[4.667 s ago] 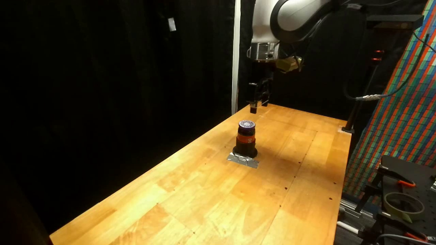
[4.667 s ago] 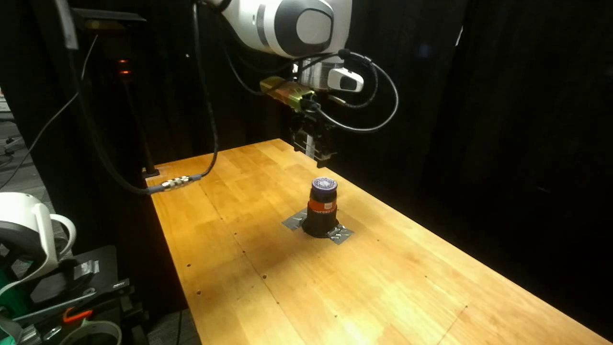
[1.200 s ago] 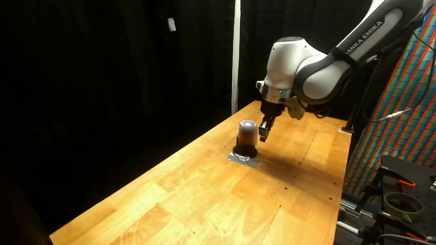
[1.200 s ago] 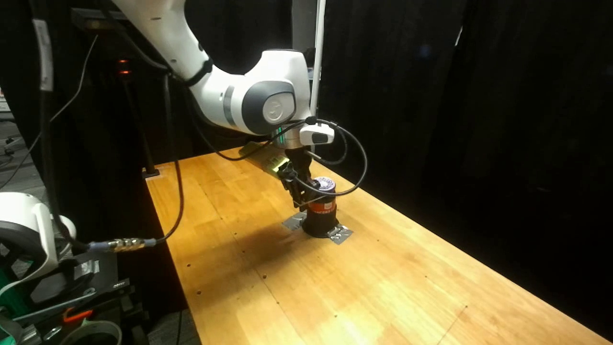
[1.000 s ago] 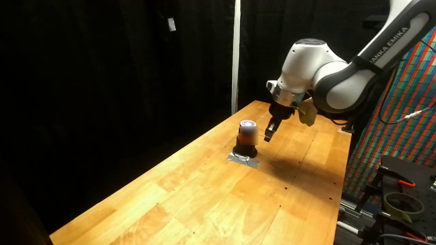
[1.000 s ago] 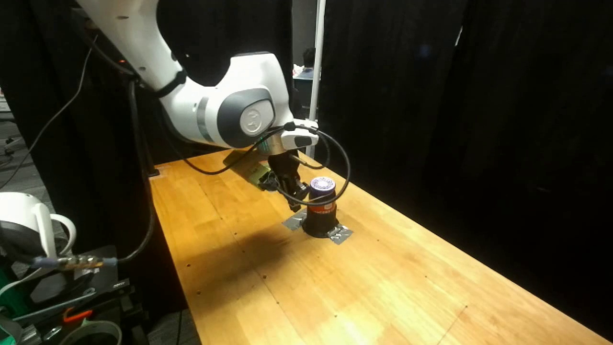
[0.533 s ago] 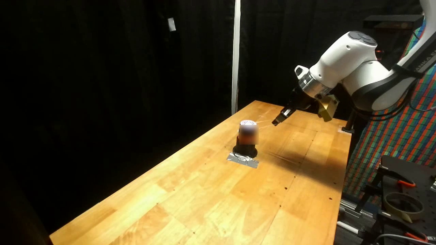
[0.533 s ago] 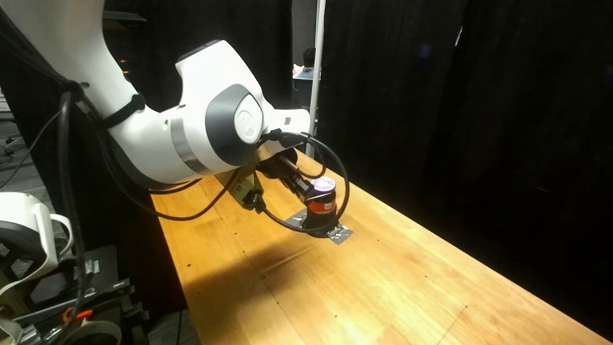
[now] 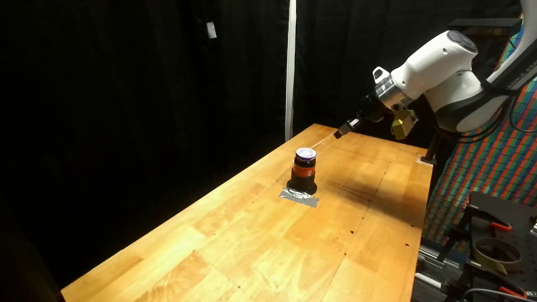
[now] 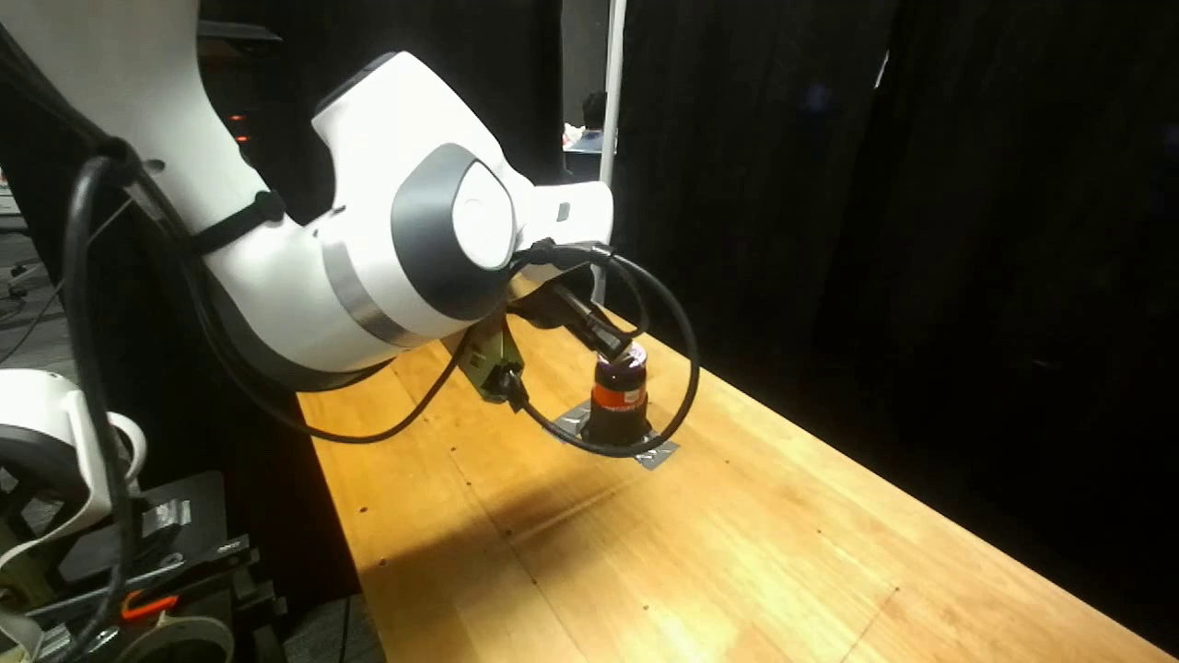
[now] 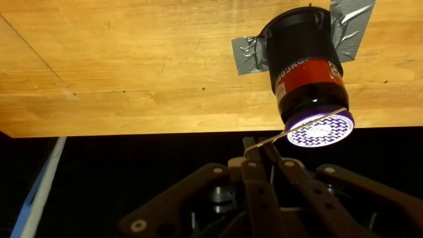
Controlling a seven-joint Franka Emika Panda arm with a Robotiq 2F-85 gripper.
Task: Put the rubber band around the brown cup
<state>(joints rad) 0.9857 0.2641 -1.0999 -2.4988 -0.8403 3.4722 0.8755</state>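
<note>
In the wrist view, the tool reaches up from the bottom edge, its two fingers drawn close together and pinching a thin tan rubber band. The band runs taut from the fingertips across the pale, patterned top of the brown cup. The cup sits toward the upper right, its dark body circled by an orange-red stripe, with silver tape on two sides of its base, stuck to the wooden table.

In an exterior view, the arm slants down from the right, and the tool's tips hang higher than the cup's top, apart from it and off to one side. Two strands of the band stretch between tips and top; whether it passes around the cup, I cannot tell. Beyond the table's edge, a tape roll lies on a dark shelf.

In an exterior view, a black cable loops down before the cup's base, and the tool overlaps the cup's top. The cup stands upright in both exterior views.
</note>
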